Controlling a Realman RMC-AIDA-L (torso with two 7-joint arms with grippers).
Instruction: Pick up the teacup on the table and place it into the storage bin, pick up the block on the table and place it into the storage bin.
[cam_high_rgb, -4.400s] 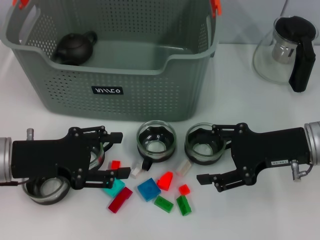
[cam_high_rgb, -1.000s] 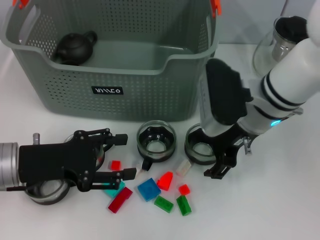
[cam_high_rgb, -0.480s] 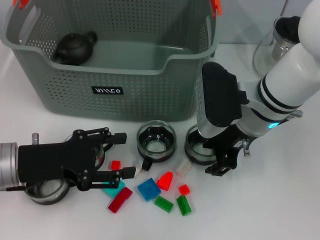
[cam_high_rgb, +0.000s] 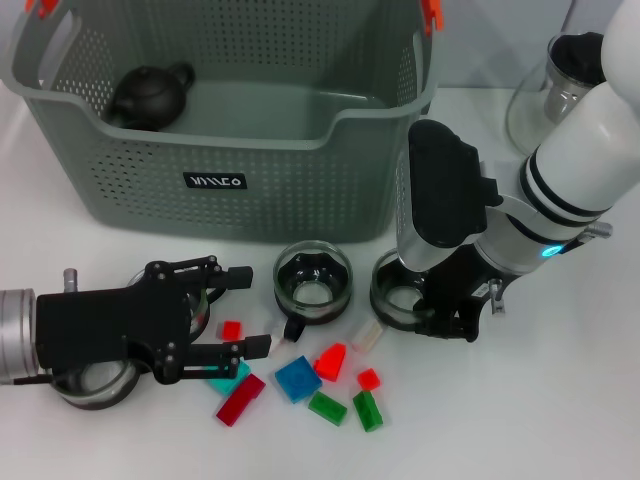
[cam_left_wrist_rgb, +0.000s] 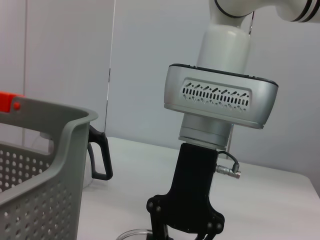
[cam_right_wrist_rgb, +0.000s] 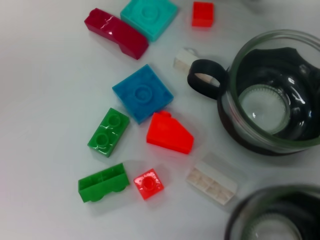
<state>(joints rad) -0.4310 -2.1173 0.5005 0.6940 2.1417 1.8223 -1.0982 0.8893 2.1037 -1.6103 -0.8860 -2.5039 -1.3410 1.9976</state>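
Four glass teacups stand in front of the storage bin (cam_high_rgb: 225, 140): one in the middle (cam_high_rgb: 312, 280), one on the right (cam_high_rgb: 400, 298), and two (cam_high_rgb: 95, 382) under my left arm. My right gripper (cam_high_rgb: 448, 322) points straight down at the right teacup's right rim, fingers apart and holding nothing. The left wrist view shows its body (cam_left_wrist_rgb: 192, 200). My left gripper (cam_high_rgb: 248, 310) is held above the table at the left, open, with a small red block (cam_high_rgb: 231, 329) showing between its fingers. Loose blocks lie between the grippers, among them blue (cam_right_wrist_rgb: 142, 92), a red wedge (cam_right_wrist_rgb: 169, 132) and white (cam_right_wrist_rgb: 211, 178).
A black teapot (cam_high_rgb: 150, 95) sits inside the bin at its back left. A glass pitcher (cam_high_rgb: 570, 100) with a black handle stands at the back right. Green (cam_high_rgb: 327, 408), teal (cam_high_rgb: 228, 378) and dark red (cam_high_rgb: 240, 399) blocks lie near the table's front.
My right arm has risen from lying flat to pointing down, and its gripper has shifted onto the right teacup's rim. My left gripper has barely moved.
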